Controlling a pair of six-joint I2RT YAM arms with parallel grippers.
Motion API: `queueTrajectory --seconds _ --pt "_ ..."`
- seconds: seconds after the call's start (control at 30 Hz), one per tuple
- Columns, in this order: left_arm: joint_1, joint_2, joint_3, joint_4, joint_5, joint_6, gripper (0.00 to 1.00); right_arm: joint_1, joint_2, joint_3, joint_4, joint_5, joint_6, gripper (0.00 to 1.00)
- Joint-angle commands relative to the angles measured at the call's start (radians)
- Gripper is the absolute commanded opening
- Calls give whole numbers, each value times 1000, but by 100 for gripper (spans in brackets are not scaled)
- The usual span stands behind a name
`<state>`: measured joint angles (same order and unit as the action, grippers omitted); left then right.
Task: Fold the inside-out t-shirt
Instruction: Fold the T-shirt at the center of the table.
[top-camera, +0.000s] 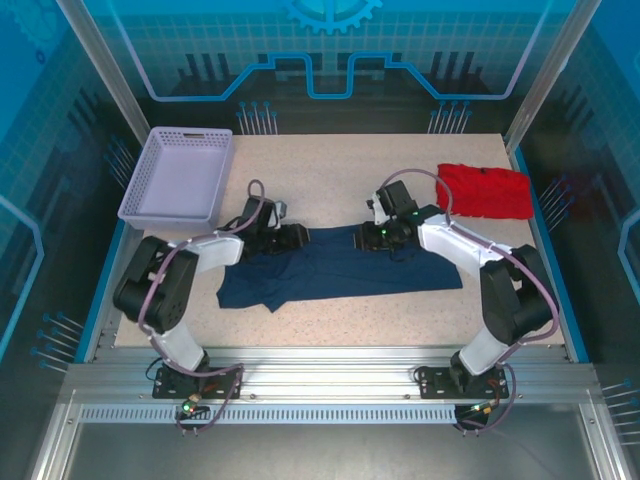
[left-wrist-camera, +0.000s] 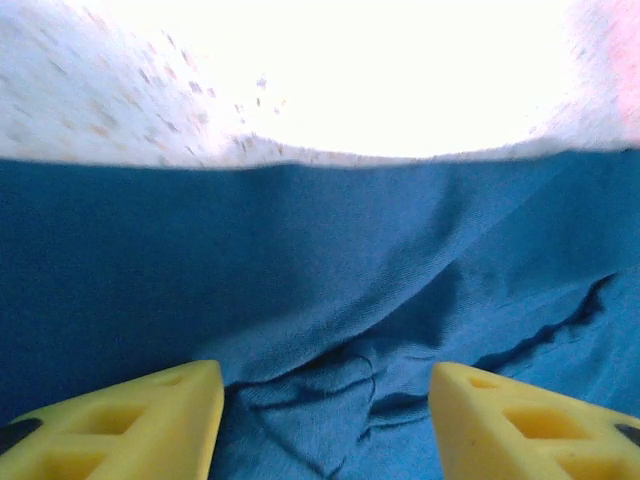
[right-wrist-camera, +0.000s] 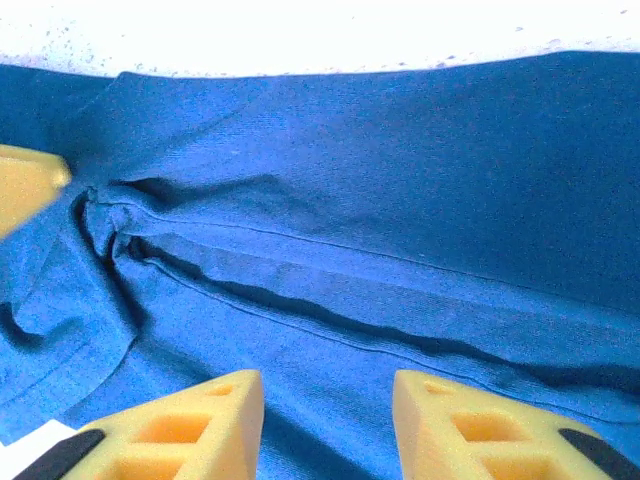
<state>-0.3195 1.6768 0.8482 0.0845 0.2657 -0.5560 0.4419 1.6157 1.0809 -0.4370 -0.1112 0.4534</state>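
Observation:
The inside-out t-shirt (top-camera: 340, 270) lies as a dark navy band across the middle of the table, rumpled at its left end. My left gripper (top-camera: 291, 238) is low over the shirt's far edge, left of centre. In the left wrist view it (left-wrist-camera: 325, 425) is open, its yellow pads (left-wrist-camera: 150, 420) resting either side of a wrinkled patch of the shirt (left-wrist-camera: 300, 260). My right gripper (top-camera: 377, 236) is at the far edge, right of centre. It (right-wrist-camera: 328, 420) is open too, just above flat cloth near a long seam fold (right-wrist-camera: 330, 310).
A lavender basket (top-camera: 178, 178) stands at the back left. A bright red folded garment (top-camera: 485, 190) lies at the back right. Bare speckled table (top-camera: 330, 170) runs behind the shirt. At the left edge of the right wrist view is a yellow pad tip (right-wrist-camera: 22, 185).

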Motion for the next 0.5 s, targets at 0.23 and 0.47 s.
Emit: queueTrajectory --seconds 0.23,0.47 --pt "217 -304 -232 -61 -94 -56 66 103 -117 -52 47 135 -109 50" --pt "300 -423 -321 -130 -250 -13 81 179 -64 -12 56 196 -171 60"
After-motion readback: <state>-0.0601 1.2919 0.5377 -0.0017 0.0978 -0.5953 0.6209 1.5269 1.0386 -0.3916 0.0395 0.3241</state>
